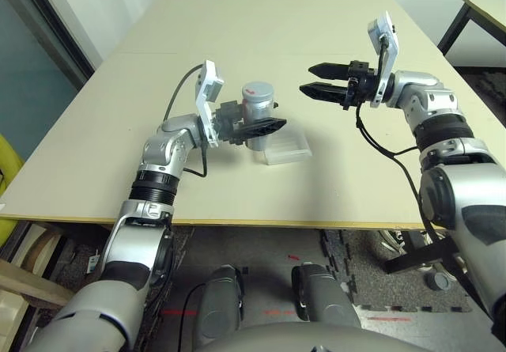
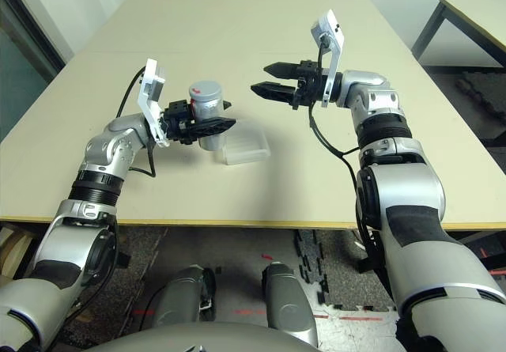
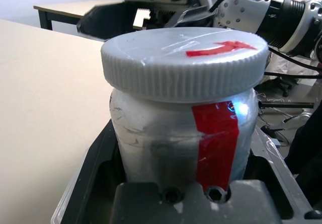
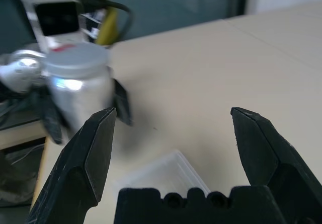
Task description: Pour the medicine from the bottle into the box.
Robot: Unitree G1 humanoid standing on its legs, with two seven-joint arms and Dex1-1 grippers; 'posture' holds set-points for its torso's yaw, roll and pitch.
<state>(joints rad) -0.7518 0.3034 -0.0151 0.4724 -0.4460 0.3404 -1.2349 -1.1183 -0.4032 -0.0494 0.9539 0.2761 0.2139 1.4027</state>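
At the centre of the pale beige table (image 1: pixel 332 43), the left gripper (image 1: pixel 257 124) is clamped around the body of the bottle (image 1: pixel 257 103), holding it upright and raised off the surface, with its black fingers (image 1: pixel 267 126) pressed against the bottle's lower half. The grey ribbed screw cap (image 3: pixel 183 63) is seated on the bottle and carries a red arrow mark on its top; a strip of red tape (image 3: pixel 217 143) runs down the silver side. The box (image 1: pixel 286 146) lies flat on the table just beside and partly beneath the held bottle, on the side toward the robot's right, its clear walls showing the tabletop through them. The right gripper (image 1: pixel 316 81) hangs in the air well above the surface, aimed toward the bottle and apart from it, with its two black fingers (image 4: pixel 95 153) spread wide and holding nothing. The tabletop is matt and uniform, with a faint seam line crossing it behind the arms, and its front edge shows a thin light-coloured band. A second table (image 1: pixel 482 12) with dark legs stands off the robot's right. The floor (image 1: pixel 356 281) below the front edge is dark speckled, with interlocking mat tiles and red marks on it. A dark vertical frame (image 1: pixel 55 28) runs along the wall at the robot's left.
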